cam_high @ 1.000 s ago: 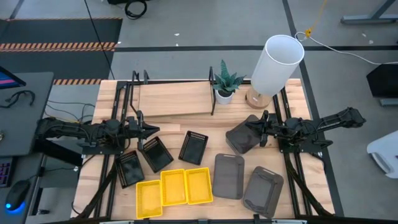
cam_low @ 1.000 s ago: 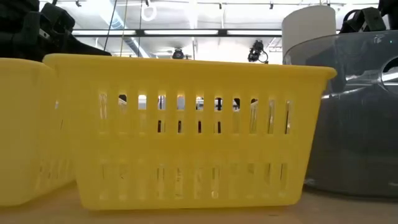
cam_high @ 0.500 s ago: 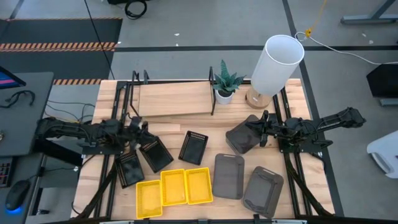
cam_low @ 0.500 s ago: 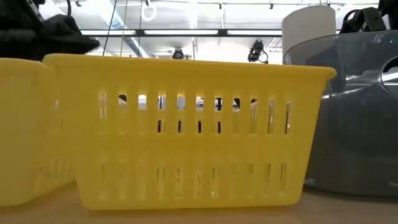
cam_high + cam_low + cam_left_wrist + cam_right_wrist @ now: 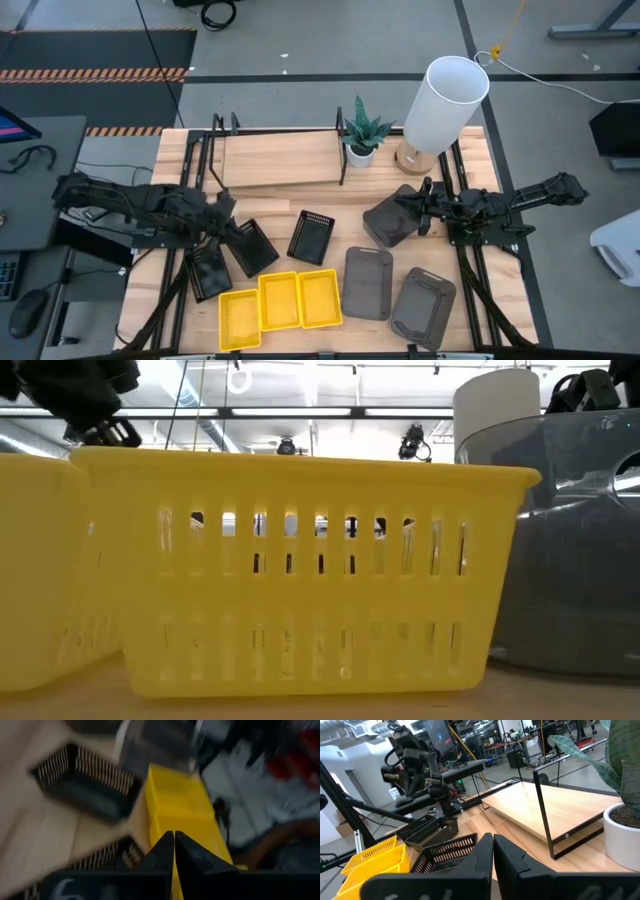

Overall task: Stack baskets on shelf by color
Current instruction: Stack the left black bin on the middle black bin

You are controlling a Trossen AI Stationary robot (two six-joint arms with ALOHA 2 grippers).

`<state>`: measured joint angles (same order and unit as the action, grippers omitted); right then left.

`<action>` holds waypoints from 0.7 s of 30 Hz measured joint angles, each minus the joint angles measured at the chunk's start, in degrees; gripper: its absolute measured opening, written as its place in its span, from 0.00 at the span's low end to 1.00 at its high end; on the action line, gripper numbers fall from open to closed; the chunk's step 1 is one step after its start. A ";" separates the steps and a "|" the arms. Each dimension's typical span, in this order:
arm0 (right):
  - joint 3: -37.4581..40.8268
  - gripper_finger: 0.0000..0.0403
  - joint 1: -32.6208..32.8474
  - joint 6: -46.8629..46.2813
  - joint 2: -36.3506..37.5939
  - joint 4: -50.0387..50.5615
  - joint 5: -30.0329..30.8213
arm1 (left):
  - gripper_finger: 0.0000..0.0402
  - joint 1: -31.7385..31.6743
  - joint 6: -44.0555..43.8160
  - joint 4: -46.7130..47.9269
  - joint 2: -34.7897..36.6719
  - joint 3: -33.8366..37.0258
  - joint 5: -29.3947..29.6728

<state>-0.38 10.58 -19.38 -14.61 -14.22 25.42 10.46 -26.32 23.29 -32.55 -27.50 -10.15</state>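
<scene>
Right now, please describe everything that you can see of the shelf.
The shelf is a low board of pale wood planks in a thin black metal frame, with upright black rails at both ends. It lies flat at the far side of the table, left of the plant pot, which stands just outside its right rail. Its top is bare; no basket rests on it. In the right wrist view the board sits slightly above the tabletop on its frame.

Both arms matte black w/ exposed cabling — each hand (image 5: 174, 851) has two tapered dark fingers.
</scene>
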 joint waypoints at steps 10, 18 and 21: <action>0.00 0.05 0.01 0.00 0.00 -0.31 0.01 | 0.03 5.46 -11.36 26.18 -7.91 -8.50 5.53; 0.00 0.05 0.01 0.00 0.00 -0.29 -0.01 | 0.07 5.63 -12.46 38.92 -13.44 -9.58 8.95; 0.00 0.05 0.00 0.00 0.00 -0.28 0.00 | 0.14 4.54 -12.88 41.57 -16.19 -9.58 8.72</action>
<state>-0.38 10.57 -19.38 -14.61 -14.50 25.41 14.99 -39.20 64.87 -48.74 -37.08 -1.43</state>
